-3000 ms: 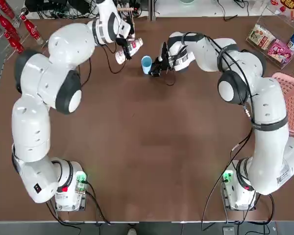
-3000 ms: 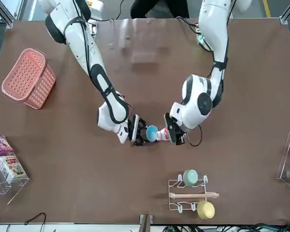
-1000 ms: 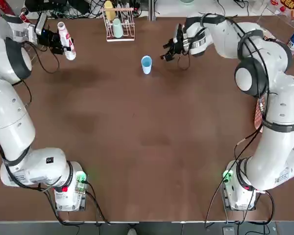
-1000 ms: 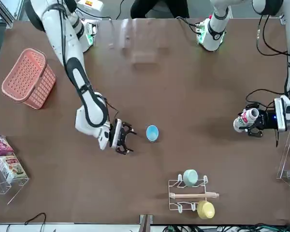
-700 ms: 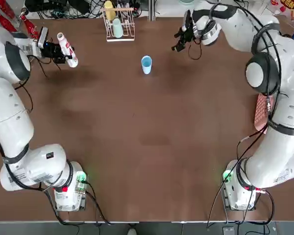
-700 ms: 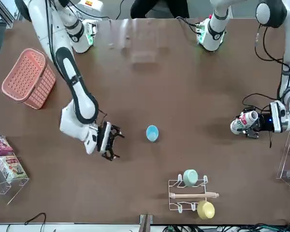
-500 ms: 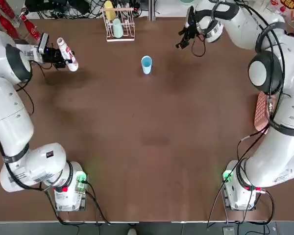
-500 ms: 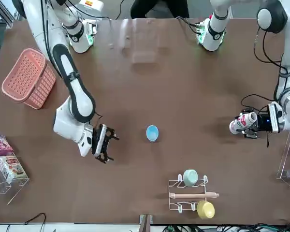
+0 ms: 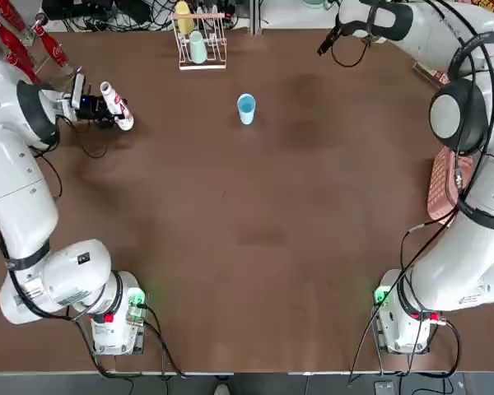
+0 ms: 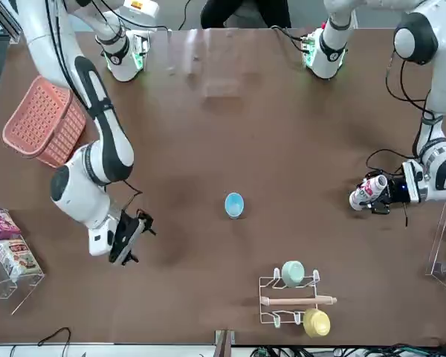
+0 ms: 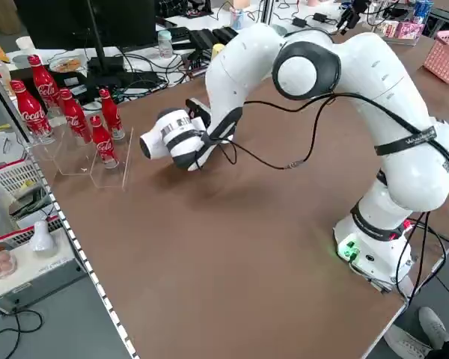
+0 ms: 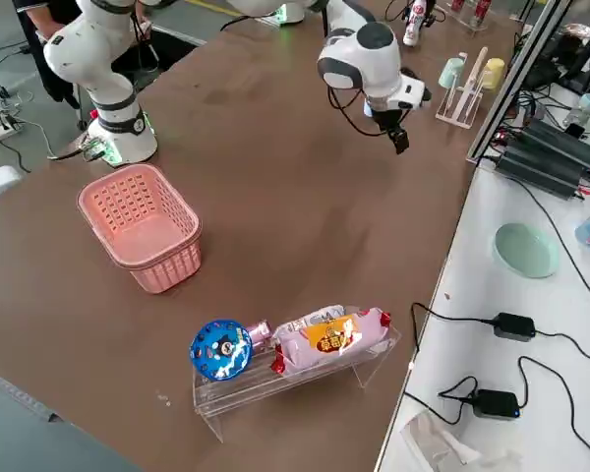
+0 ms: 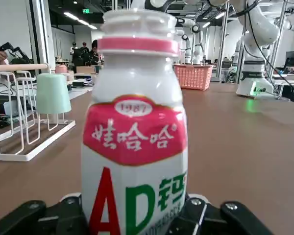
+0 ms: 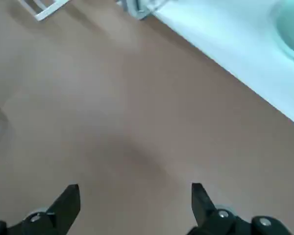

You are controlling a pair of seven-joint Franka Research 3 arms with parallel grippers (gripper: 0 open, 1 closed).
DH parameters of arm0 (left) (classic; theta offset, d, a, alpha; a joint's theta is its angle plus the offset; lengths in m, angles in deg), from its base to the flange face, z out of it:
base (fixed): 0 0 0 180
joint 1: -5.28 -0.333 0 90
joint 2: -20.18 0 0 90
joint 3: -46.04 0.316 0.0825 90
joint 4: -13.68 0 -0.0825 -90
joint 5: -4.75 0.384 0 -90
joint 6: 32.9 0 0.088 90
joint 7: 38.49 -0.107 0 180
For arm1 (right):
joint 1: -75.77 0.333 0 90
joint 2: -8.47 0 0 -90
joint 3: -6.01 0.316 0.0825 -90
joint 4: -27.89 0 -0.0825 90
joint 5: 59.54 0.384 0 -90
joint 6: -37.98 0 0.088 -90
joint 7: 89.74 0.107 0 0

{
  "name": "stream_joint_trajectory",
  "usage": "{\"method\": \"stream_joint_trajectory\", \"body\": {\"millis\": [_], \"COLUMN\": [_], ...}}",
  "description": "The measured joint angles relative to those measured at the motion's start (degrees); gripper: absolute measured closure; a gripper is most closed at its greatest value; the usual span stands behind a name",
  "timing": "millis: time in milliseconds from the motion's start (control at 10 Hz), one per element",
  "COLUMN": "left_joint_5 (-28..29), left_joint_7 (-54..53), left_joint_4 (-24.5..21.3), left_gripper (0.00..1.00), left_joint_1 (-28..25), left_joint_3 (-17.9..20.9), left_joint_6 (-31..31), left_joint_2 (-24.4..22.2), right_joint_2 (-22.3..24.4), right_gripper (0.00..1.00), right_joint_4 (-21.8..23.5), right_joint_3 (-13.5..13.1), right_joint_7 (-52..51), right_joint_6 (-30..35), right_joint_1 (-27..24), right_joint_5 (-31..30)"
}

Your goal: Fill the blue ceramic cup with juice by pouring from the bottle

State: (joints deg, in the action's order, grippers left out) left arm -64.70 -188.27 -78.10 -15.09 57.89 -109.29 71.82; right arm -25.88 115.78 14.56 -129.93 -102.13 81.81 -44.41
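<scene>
At the bench's far left, your left gripper (image 9: 103,108) clamps the bottle (image 9: 115,104), well apart from the blue ceramic cup (image 9: 246,108); set it down next, while the right gripper (image 14: 135,196) stays spread, empty.

robot lab, more robot arms (image 13: 255,29) behind, cabled benches, power supplies (image 12: 499,323)

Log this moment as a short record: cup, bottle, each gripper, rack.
cup: blue ceramic cup upright, alone mid-table, nothing touching it
bottle: bottle held off to the robot's left side, far from the cup
left gripper: left gripper shut on the bottle
right gripper: right gripper open, empty, near the far edge
rack: rack with a mint-green cup and a yellow cup
</scene>
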Motion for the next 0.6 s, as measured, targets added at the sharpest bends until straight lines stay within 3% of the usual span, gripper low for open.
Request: {"method": "stream_joint_trajectory", "body": {"millis": [300,600], "left_joint_5": [0.02,0.08], "left_joint_7": [-3.05,-3.05], "left_joint_4": [0.17,0.2], "left_gripper": [0.42,0.42], "left_joint_1": [-1.57,-2.85], "left_joint_3": [-0.08,-2.36], "left_joint_6": [-0.72,-0.88], "left_joint_2": [1.14,1.58], "right_joint_2": [0.12,2.18], "right_gripper": [0.0,0.0], "right_joint_4": [-6.19,-10.05], "right_joint_3": [1.56,2.93], "right_joint_7": [24.36,36.28], "right_joint_6": [8.58,17.07], "right_joint_1": [-5.23,-10.41], "right_joint_5": [-14.36,-16.89]}}
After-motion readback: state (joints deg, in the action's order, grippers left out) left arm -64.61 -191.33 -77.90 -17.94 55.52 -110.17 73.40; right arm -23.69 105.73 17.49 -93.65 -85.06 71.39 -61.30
